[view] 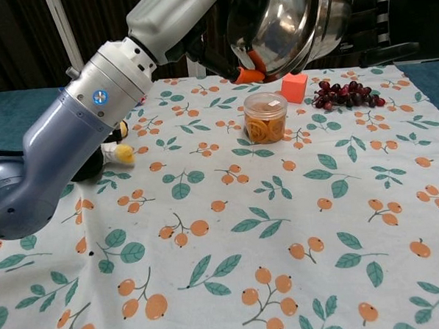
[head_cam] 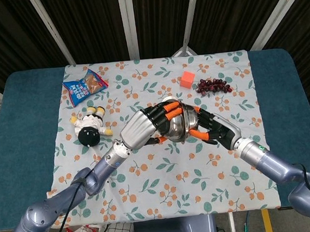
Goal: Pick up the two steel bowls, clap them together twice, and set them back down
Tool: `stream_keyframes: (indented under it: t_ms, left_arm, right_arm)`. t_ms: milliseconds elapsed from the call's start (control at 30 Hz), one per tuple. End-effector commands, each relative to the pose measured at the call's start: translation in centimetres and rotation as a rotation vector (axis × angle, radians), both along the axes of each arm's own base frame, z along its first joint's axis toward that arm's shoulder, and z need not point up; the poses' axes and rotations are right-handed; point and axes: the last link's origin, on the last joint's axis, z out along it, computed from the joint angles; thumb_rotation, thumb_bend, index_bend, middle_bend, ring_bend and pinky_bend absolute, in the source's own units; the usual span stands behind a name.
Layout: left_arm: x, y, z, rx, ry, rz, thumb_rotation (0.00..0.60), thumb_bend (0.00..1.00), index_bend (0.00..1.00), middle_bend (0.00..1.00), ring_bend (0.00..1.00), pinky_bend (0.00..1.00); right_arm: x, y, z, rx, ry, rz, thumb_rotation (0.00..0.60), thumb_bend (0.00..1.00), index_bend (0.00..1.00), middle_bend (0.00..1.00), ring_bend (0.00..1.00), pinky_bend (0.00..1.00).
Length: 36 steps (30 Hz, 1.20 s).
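Note:
Two shiny steel bowls are held up in the air over the middle of the table, their rims meeting. My left hand (head_cam: 144, 126) grips the left bowl (head_cam: 174, 127) from behind, orange fingertips (head_cam: 168, 108) hooked over its rim. My right hand (head_cam: 213, 127) holds the right bowl (head_cam: 190, 119), which shows its rim and rounded side in the head view. In the chest view the left bowl (view: 274, 21) turns its rounded outside toward the camera and overlaps the right bowl (view: 335, 22). The right hand (view: 374, 24) is partly cut off at the top.
Under the bowls stands a clear tub of orange snacks (view: 266, 118). A red cube (head_cam: 186, 79) and dark grapes (head_cam: 213, 85) lie at the back right. A plush toy (head_cam: 89, 128) and a snack bag (head_cam: 85, 85) lie on the left of the floral cloth (head_cam: 165, 175).

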Motion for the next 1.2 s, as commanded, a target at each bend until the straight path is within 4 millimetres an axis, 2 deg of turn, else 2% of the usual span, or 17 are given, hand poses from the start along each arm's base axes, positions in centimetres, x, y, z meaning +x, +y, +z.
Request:
stream_keyframes:
  t_ms: [33, 233, 367, 467, 600, 733, 900, 1033, 1200]
  left_arm:
    - [0.2, -0.1, -0.1, 0.002, -0.001, -0.005, 0.6, 0.37, 0.47, 0.54, 0.41, 0.58]
    - [-0.2, -0.2, 0.1, 0.017, 0.01, -0.016, 0.6, 0.37, 0.47, 0.54, 0.41, 0.58]
    - [-1.7, -0.1, 1.3, 0.057, 0.05, -0.033, 0.6, 0.37, 0.47, 0.54, 0.41, 0.58]
    - [-3.0, 0.2, 2.4, 0.02, 0.03, 0.011, 0.6, 0.37, 0.46, 0.54, 0.41, 0.58]
    - [-4.5, 0.4, 4.3, -0.039, 0.027, 0.083, 0.6, 0.37, 0.46, 0.54, 0.41, 0.59]
    - [-5.6, -0.1, 5.5, -0.082, 0.084, 0.147, 0.6, 0.37, 0.46, 0.54, 0.41, 0.59]
    - [-7.1, -1.1, 5.9, -0.186, 0.185, 0.276, 0.6, 0.37, 0.46, 0.53, 0.41, 0.59]
    - [-8.2, -1.9, 5.1, -0.29, 0.271, 0.388, 0.6, 0.37, 0.46, 0.53, 0.41, 0.58]
    - [-9.9, -2.9, 3.3, -0.387, 0.407, 0.476, 0.6, 0.37, 0.43, 0.52, 0.4, 0.57]
  right_arm:
    - [0.0, 0.1, 0.1, -0.002, 0.003, 0.0, 0.6, 0.45, 0.88, 0.8, 0.87, 1.0]
    - [-0.4, 0.0, 0.8, -0.025, 0.008, -0.012, 0.6, 0.45, 0.88, 0.8, 0.87, 1.0]
    - [-1.7, -0.7, 1.9, -0.063, 0.027, -0.042, 0.6, 0.45, 0.88, 0.8, 0.87, 1.0]
    - [-3.1, -1.7, 3.0, -0.117, 0.074, -0.048, 0.6, 0.45, 0.88, 0.8, 0.87, 1.0]
    - [-6.2, -3.9, 4.6, -0.304, 0.323, 0.065, 0.6, 0.45, 0.88, 0.8, 0.87, 1.0]
    - [-9.2, -5.6, 5.0, -0.575, 0.674, 0.225, 0.6, 0.45, 0.88, 0.8, 0.87, 1.0]
    - [-12.1, -5.7, 3.1, -0.758, 1.061, 0.334, 0.6, 0.45, 0.88, 0.8, 0.87, 1.0]
    - [-14.7, -4.5, 1.0, -0.743, 1.285, 0.435, 0.6, 0.45, 0.87, 0.8, 0.87, 1.0]
    - [-17.6, -2.8, -1.7, -0.65, 1.445, 0.54, 0.6, 0.45, 0.81, 0.79, 0.83, 1.0]
